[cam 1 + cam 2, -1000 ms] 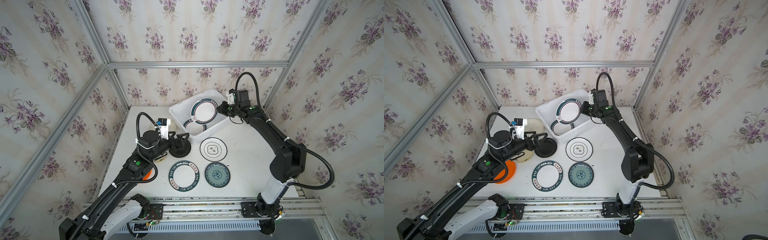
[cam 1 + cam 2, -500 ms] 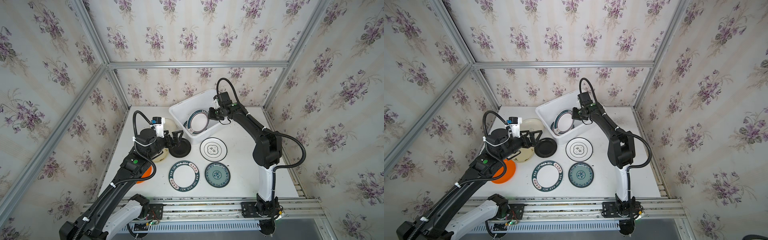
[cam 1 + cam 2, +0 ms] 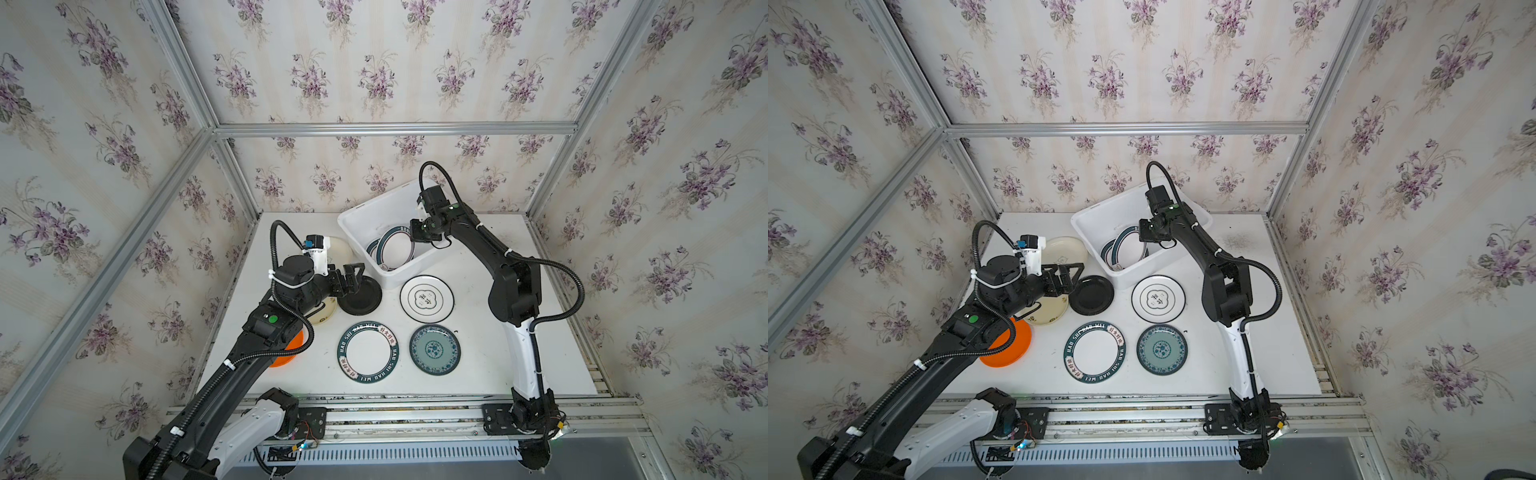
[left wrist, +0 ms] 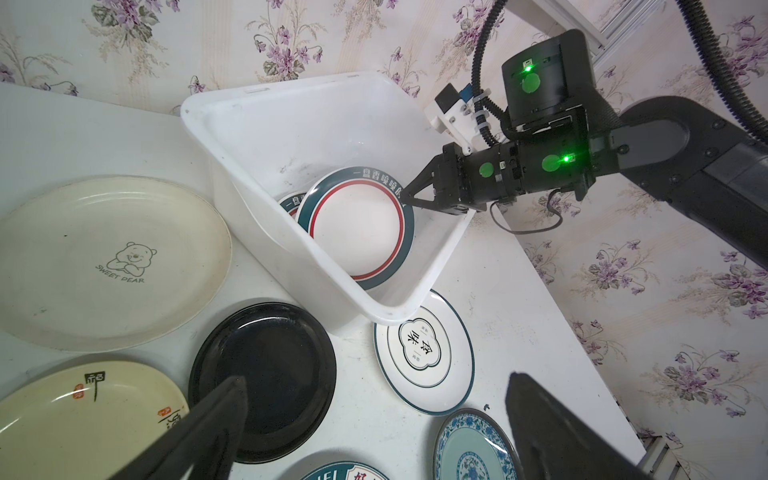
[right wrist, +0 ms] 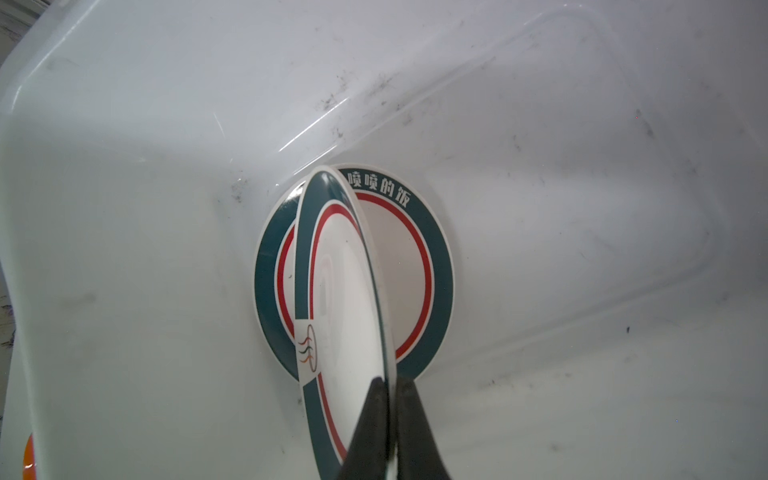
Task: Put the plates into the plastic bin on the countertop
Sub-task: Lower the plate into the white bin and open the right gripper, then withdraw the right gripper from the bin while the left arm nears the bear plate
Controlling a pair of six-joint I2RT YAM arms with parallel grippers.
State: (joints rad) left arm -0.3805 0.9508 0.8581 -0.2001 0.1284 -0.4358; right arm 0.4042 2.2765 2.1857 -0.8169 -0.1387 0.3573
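Right tool (image 3: 412,240) pinches a teal-rimmed plate (image 3: 395,251) by its rim, tilted inside the plastic bin (image 3: 361,212), upper centre in a top view. Left tool (image 3: 353,276) spread wide at the black plate (image 3: 363,299). Left wrist: same grip. Right wrist: held plate edge-on, another plate (image 5: 419,257) flat beneath.

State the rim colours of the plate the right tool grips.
Plate: teal band, red inner ring; left wrist view.

Cream wallpaper (image 3: 374,62) with purple flower sprigs covers the left, far and right walls; aluminium beams (image 3: 395,129) line the corners; light is soft, even.
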